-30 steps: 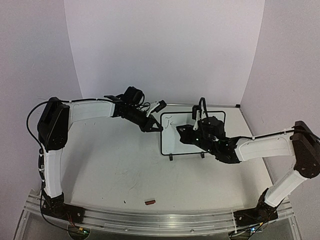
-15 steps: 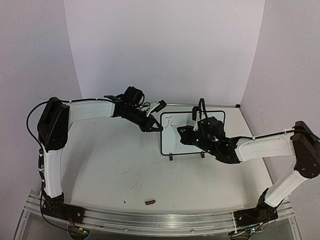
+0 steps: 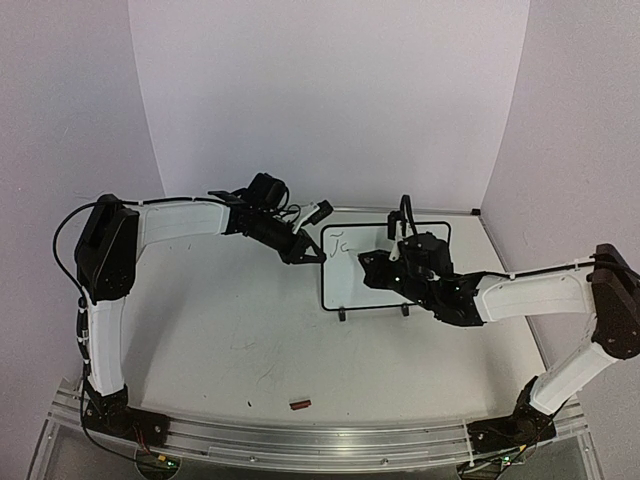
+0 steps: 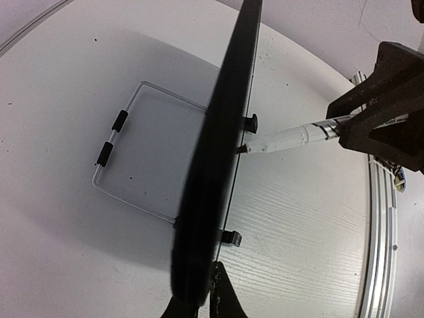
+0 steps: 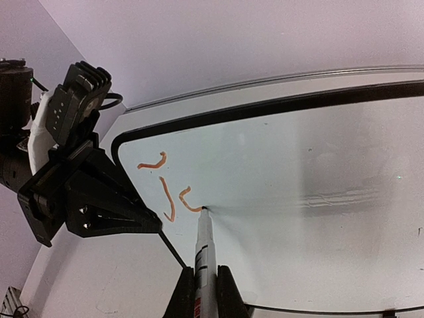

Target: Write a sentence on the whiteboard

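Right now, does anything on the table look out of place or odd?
Only a small dark red piece, lying loose near the front edge of the white table, apart from the small black-bordered whiteboard. Too small to identify.

1 whiteboard (image 3: 342,282), 1 marker (image 5: 205,250), 1 red obj (image 3: 300,404), 2 end effectors — L (image 3: 311,252), R (image 3: 373,268).

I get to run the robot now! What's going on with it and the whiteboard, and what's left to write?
Left end effector: shut on the left edge of the whiteboard.
Right end effector: shut on a marker, with its tip on the board.
Whiteboard: upright on its feet, at the far side of the table.
Done: the sentence has a "J" and the beginning of a second letter.
Left: all the rest of the sentence.
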You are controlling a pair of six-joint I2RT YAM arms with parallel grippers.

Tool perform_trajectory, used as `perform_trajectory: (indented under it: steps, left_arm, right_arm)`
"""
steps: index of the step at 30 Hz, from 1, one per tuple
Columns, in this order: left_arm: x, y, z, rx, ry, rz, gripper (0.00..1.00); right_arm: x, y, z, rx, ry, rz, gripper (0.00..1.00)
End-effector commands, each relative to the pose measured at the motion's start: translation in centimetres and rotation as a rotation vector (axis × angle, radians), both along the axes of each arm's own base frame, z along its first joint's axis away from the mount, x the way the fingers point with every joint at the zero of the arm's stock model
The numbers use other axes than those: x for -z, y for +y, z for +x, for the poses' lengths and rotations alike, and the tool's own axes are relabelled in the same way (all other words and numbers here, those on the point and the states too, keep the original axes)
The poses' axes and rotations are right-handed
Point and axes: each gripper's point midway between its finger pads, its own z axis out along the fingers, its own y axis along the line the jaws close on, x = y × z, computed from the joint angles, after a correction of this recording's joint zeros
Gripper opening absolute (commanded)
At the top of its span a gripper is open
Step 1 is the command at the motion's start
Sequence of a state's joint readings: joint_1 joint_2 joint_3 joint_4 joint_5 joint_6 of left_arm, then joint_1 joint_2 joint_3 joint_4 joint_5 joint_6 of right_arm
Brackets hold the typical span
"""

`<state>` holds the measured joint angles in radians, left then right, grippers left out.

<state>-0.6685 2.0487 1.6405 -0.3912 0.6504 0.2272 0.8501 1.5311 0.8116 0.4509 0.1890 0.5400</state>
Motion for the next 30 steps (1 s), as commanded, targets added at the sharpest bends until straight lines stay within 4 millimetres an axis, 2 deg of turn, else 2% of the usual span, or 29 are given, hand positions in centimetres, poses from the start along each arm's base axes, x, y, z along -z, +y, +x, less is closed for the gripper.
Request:
perform_trajectory:
  steps: [1,21,30]
  left_arm:
    - [0.5,0.8,0.8,-0.039,-0.035,0.048,0.00]
    - [0.4,0.8,0.8,-0.038,-0.035,0.047,0.00]
    - [0.3,0.8,0.7,-0.039,-0.036,0.047,0.00]
  right_arm:
    - [-3.0,-0.4,1.0,0.033,-0.061,0.021,0.00]
    - [-4.3,0.2,0.6,-0.008,-0.084,0.047,0.00]
    - [-5.0,-0.2,-0.3,-0.031,-0.102,0.083,0.00]
